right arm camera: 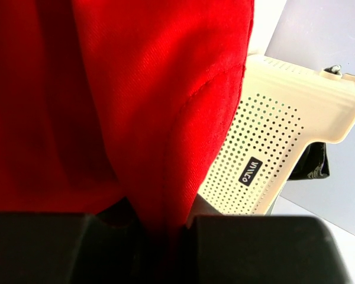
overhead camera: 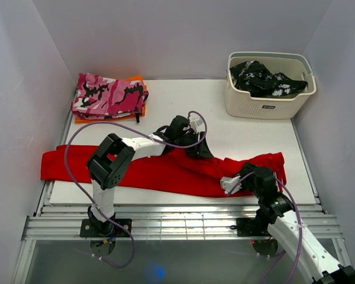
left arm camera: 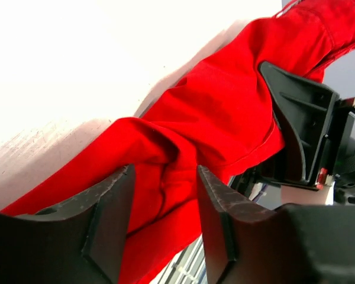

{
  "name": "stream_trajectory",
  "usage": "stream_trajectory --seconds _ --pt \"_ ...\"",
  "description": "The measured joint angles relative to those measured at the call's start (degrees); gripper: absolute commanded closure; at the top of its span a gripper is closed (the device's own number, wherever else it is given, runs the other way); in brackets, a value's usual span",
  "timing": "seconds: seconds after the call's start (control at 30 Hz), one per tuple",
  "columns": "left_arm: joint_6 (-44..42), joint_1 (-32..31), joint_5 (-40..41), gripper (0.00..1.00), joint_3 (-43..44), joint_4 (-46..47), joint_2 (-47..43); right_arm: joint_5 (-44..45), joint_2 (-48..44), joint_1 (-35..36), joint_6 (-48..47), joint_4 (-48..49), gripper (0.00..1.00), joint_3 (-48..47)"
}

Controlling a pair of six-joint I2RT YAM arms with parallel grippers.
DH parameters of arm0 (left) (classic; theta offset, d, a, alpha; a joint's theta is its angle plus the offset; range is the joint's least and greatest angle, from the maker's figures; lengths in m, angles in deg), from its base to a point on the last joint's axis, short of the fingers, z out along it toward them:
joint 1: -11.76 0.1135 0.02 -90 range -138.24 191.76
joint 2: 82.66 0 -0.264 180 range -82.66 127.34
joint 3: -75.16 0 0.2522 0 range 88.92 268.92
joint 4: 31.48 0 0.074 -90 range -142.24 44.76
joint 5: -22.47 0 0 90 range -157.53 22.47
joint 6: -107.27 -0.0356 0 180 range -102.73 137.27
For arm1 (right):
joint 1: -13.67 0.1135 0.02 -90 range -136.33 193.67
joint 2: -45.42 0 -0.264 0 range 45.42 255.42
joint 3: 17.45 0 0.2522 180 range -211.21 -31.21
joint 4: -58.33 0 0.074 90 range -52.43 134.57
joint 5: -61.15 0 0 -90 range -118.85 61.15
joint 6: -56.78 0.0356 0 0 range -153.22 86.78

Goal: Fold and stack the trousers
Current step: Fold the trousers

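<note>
On the white table (overhead camera: pixel 183 100), the left gripper (left arm camera: pixel 165 225) is straddling a fold of the trousers (overhead camera: pixel 165 168), jaws apart; the right gripper (right arm camera: pixel 160 228) is clamping their near-right end.

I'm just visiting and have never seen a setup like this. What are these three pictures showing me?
Two robot arms sit at a table's near edge. One picture looks down from above; the other two come from cameras on each wrist. Red trousers lie stretched across the table. The right gripper is pinching their cloth; the left gripper stands around a fold, not clearly gripping. Behind are a folded pink camouflage garment and a cream basket with dark clothes.
</note>
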Motion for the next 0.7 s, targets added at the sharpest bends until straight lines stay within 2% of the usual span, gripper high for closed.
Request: stream_trajectory --seconds 0.07,0.2,0.47,0.7 --pt "-0.57 -0.33 0.17 0.51 0.31 -1.05 0.00 -0.02 0.52 0.00 -0.07 0.22 0.92 0.00" --pt "-0.87 -1.73 -0.55 0.54 0.33 -0.79 0.04 0.02 1.88 -0.02 -0.11 0.98 0.92 0.00" --pt "0.87 -4.59 -3.69 0.54 0.33 3.23 0.35 0.02 2.21 -0.02 -0.07 1.25 0.92 0.00" --pt "1.42 -4.13 -1.57 0.46 0.35 3.30 0.96 0.02 2.14 -0.02 -0.09 1.22 0.92 0.00"
